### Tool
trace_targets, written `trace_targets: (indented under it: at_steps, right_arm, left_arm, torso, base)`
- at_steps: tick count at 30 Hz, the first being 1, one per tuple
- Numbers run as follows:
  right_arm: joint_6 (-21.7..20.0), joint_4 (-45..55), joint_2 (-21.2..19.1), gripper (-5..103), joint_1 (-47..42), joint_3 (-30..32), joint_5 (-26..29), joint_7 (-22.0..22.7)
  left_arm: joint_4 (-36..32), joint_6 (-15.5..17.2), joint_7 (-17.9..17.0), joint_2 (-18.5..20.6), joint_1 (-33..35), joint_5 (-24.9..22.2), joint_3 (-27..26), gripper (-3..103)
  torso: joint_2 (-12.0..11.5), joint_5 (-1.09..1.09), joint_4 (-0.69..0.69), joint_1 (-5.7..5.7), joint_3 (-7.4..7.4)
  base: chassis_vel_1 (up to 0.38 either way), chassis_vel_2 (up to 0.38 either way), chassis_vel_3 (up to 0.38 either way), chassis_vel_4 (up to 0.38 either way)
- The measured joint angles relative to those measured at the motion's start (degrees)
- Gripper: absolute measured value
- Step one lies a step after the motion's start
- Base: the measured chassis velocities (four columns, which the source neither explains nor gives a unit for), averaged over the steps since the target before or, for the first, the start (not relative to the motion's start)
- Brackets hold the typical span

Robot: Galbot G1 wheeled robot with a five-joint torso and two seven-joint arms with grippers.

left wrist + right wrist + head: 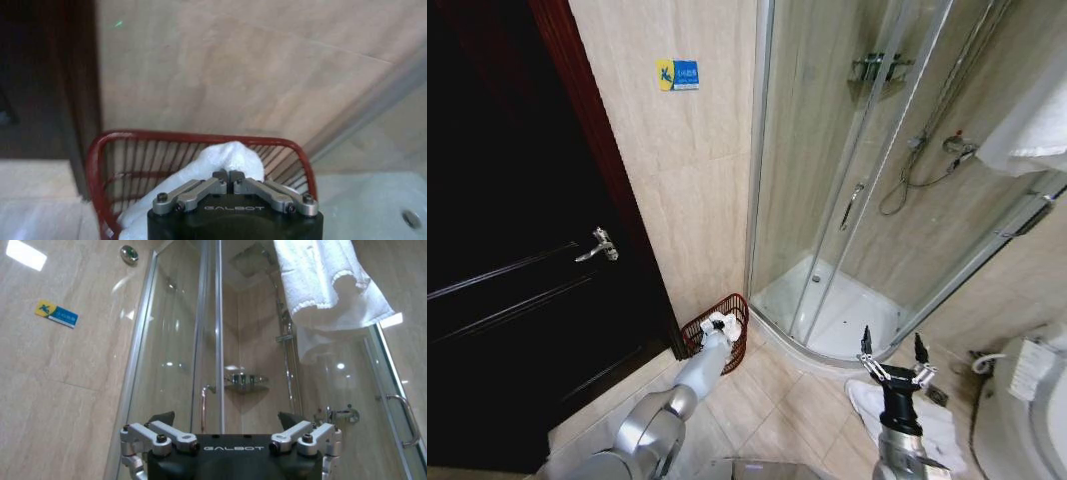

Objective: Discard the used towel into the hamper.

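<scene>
The hamper (pixel 740 345) is a small red-brown wire basket on the floor in the corner between the door and the shower. My left gripper (pixel 717 330) reaches over its rim, shut on the used towel (pixel 722 321), a bunched white cloth. In the left wrist view the fingertips (pixel 220 176) meet on the towel (pixel 227 152), which hangs within the hamper's rim (pixel 193 135). My right gripper (pixel 893 352) is held low to the right, fingers pointing up and open, holding nothing; it stands open in its own view too (pixel 225 420).
A dark wooden door (pixel 507 250) stands at the left and a glass shower enclosure (pixel 857 200) on the right. Another white towel (pixel 327 280) hangs over the shower's glass. A white mat (pixel 937 425) lies under the right arm, beside a toilet (pixel 1027 400).
</scene>
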Motion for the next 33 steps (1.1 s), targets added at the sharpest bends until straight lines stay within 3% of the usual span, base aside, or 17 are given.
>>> trace_targets:
  at_steps: [2, 3, 5, 6, 8, 9, 12, 13, 16, 21, 25, 26, 31, 33]
  right_arm:
    - [0.00, 0.00, 0.01, 100, -0.01, 0.00, 0.00, -0.02]
    - [0.00, 0.00, 0.01, 100, -0.01, 0.00, 0.00, -0.02]
    - [-0.01, -0.02, 0.03, 100, -0.01, 0.00, 0.03, -0.03]
    - [-0.01, -0.02, 0.03, 100, -0.01, 0.00, 0.03, -0.03]
    - [-0.01, -0.09, 0.05, 100, -0.03, 0.02, 0.14, -0.04]
    - [-0.01, -0.09, 0.05, 100, -0.03, 0.02, 0.14, -0.04]
    - [-0.01, -0.31, 0.11, 100, -0.05, -0.03, 0.25, -0.05]
    - [-0.01, -0.31, 0.11, 100, -0.05, -0.03, 0.25, -0.05]
    - [-0.01, -0.33, 0.15, 100, -0.03, -0.08, 0.26, -0.07]
    - [-0.01, -0.33, 0.10, 100, -0.01, 0.02, 0.35, -0.07]
    - [-0.01, -0.23, 0.15, 100, 0.02, 0.11, 0.38, -0.05]
    - [-0.01, -0.23, 0.15, 100, 0.02, 0.11, 0.38, -0.05]
    - [-0.01, 0.35, 0.26, 100, -0.12, 0.31, 0.28, 0.13]
    - [-0.01, 0.62, 0.28, 100, -0.15, 0.37, 0.21, 0.17]
  left_arm:
    - [1.03, -1.93, 4.00, 0.00, 0.94, 11.49, 1.03, 0]
    - [1.03, -1.93, 4.00, 0.00, 0.94, 11.49, 1.03, 0]
    - [2.70, -3.00, 5.98, -0.01, 1.54, 24.42, 0.60, -1]
    - [2.70, -3.00, 5.98, -0.01, 1.54, 24.42, 0.60, -1]
    - [4.02, -3.60, 6.36, 0.03, 1.60, 32.86, -1.26, 10]
    - [4.02, -3.60, 6.36, 0.03, 1.60, 32.86, -1.26, 10]
    - [4.25, -3.36, 5.59, 0.03, 1.91, 35.21, -1.91, 26]
    - [4.25, -3.36, 5.59, 0.03, 1.91, 35.21, -1.91, 26]
    - [4.35, -2.70, 5.09, 0.03, 1.90, 35.67, -1.89, 42]
    - [4.33, -2.68, 5.10, 0.03, 1.90, 36.54, -1.79, 54]
    - [3.77, -5.06, 7.75, 0.45, 2.86, 39.84, -1.27, 76]
    - [3.77, -5.06, 7.75, 0.45, 2.86, 39.84, -1.27, 76]
    - [1.16, -6.78, 8.40, 2.00, 5.32, 44.55, 0.42, 97]
    - [0.09, -6.35, 7.72, 2.48, 6.01, 45.52, 0.71, 97]
  torso:
    - [0.00, -0.01, 0.00, 0.00, 0.00]
    - [0.00, -0.01, 0.00, 0.00, 0.00]
    - [0.00, -0.02, 0.00, 0.00, 0.00]
    - [0.00, -0.02, 0.00, 0.00, 0.00]
    - [0.00, 0.02, 0.01, 0.00, 0.00]
    - [0.00, 0.02, 0.01, 0.00, 0.00]
    - [0.00, 0.00, 0.00, 0.00, 0.00]
    - [0.00, 0.00, 0.00, 0.00, 0.00]
    - [0.00, 0.00, 0.00, 0.00, 0.00]
    - [0.00, 0.00, 0.00, 0.00, 0.00]
    - [0.00, -0.01, 0.00, 0.00, 0.00]
    - [0.00, -0.01, 0.00, 0.00, 0.00]
    - [0.00, -0.01, 0.00, 0.00, 0.00]
    - [0.00, -0.01, 0.00, 0.00, 0.00]
  base:
    - [0.000, 0.000, 0.000, 0.000]
    - [0.000, 0.000, 0.000, 0.000]
    - [0.000, 0.000, 0.000, 0.000]
    - [0.000, 0.000, 0.000, 0.000]
    - [0.000, 0.000, 0.000, 0.000]
    - [0.000, 0.000, 0.000, 0.000]
    - [0.000, 0.000, 0.000, 0.000]
    - [0.000, 0.000, 0.000, 0.000]
    - [0.000, 0.000, 0.000, 0.000]
    - [0.000, 0.000, 0.000, 0.000]
    - [0.000, 0.000, 0.000, 0.000]
    - [0.000, 0.000, 0.000, 0.000]
    - [0.000, 0.000, 0.000, 0.000]
    - [0.000, 0.000, 0.000, 0.000]
